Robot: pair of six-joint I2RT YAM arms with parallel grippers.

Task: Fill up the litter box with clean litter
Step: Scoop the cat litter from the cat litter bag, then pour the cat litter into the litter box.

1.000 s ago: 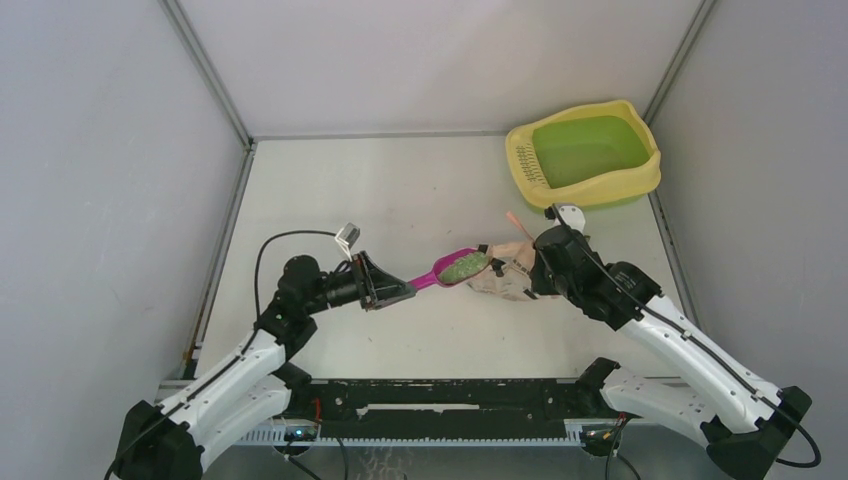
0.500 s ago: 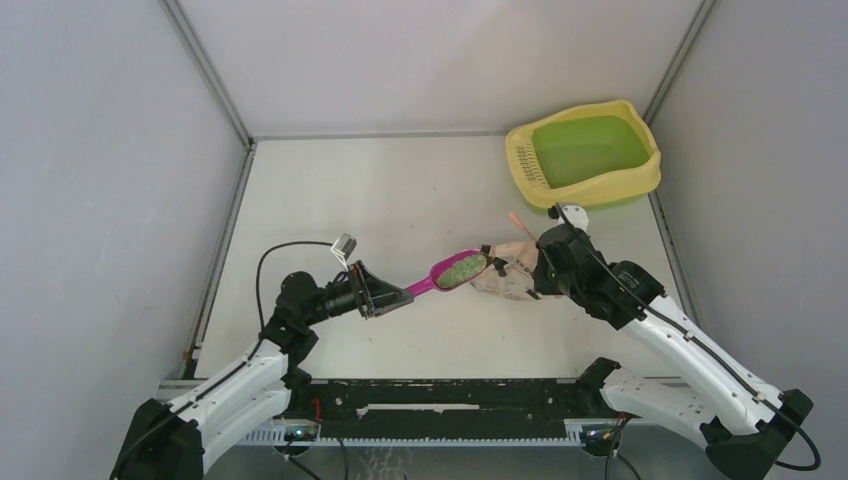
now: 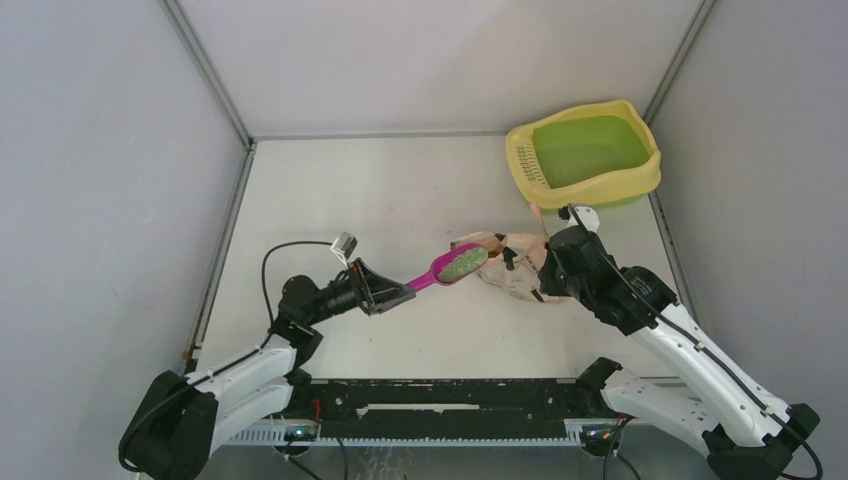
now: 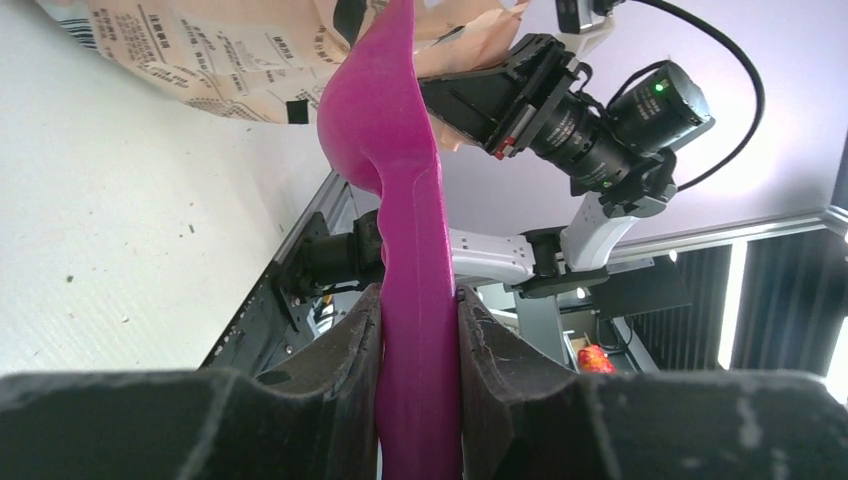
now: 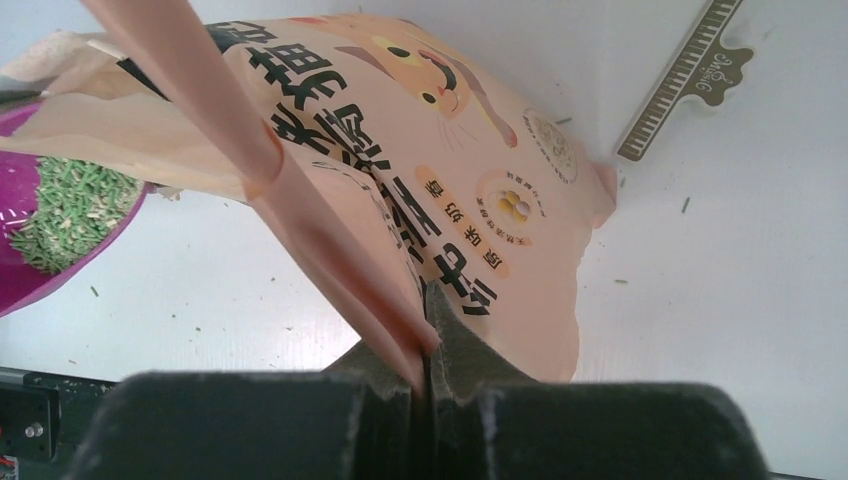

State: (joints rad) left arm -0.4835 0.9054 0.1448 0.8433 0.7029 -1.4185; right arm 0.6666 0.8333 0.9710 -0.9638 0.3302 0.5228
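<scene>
At the far right corner of the table (image 3: 400, 190) you have the litter box (image 3: 600, 195), open side up, with the slotted grille at its left end. It is well apart from your left arm but close to the right one. Nearer the middle, your left gripper (image 4: 418, 300) is clamped on the handle of the magenta scoop (image 3: 445, 270). One pad presses each flat side, so the jaws stand narrow around it. You see the scoop's bowl pointing toward the bag (image 5: 470, 200), just beside its open mouth. The litter (image 5: 75, 210), short pale green pellets, lies heaped in that bowl. A few loose specks are scattered on the white surface around the bag. Your right gripper (image 5: 425, 350) is pinched almost closed on a folded edge of the peach-pink printed bag. It holds that flap up while the rest of the bag lies slumped on the table. A tan toothed clip (image 5: 690, 75) lies on the table just past the bag.
</scene>
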